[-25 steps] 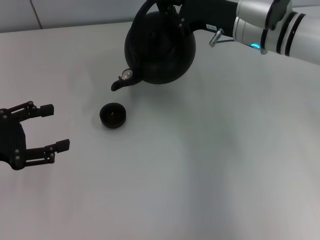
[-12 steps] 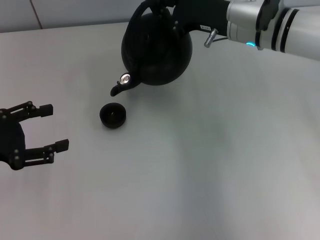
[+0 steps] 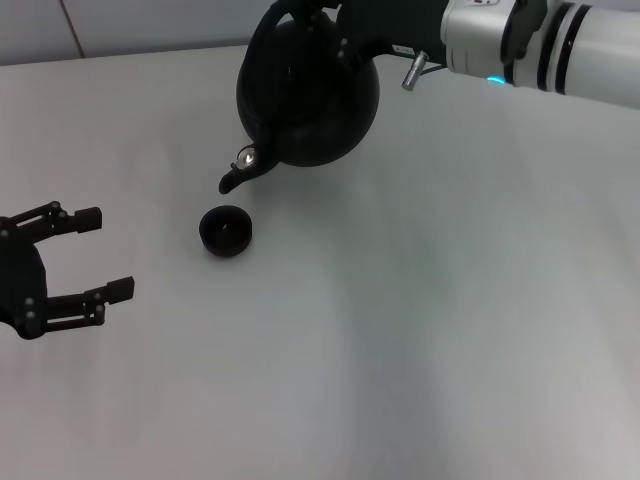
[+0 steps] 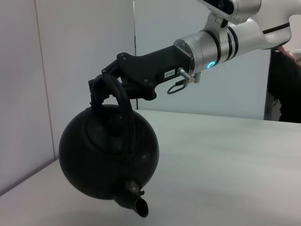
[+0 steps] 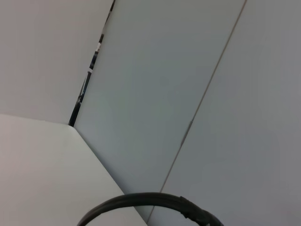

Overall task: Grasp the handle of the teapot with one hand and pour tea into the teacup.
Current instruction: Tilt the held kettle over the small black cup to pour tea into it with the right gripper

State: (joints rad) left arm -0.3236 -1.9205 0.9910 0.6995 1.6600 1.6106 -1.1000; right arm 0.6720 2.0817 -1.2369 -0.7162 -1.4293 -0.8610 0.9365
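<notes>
The matte-black teapot hangs above the table at the far centre, tilted with its spout pointing down toward the teacup. My right gripper is shut on the arched handle at the pot's top. The left wrist view shows the teapot lifted clear of the table, spout lowest. A strip of the handle crosses the right wrist view. The small black teacup stands on the table just below and nearer than the spout tip. My left gripper rests open at the left, apart from the cup.
The white table stretches around the cup and pot. A pale wall rises behind the table's far edge. My right arm reaches in from the upper right.
The teapot has shifted a little left and tipped further, its spout dropping slightly toward the teacup. My left gripper has stayed put.
</notes>
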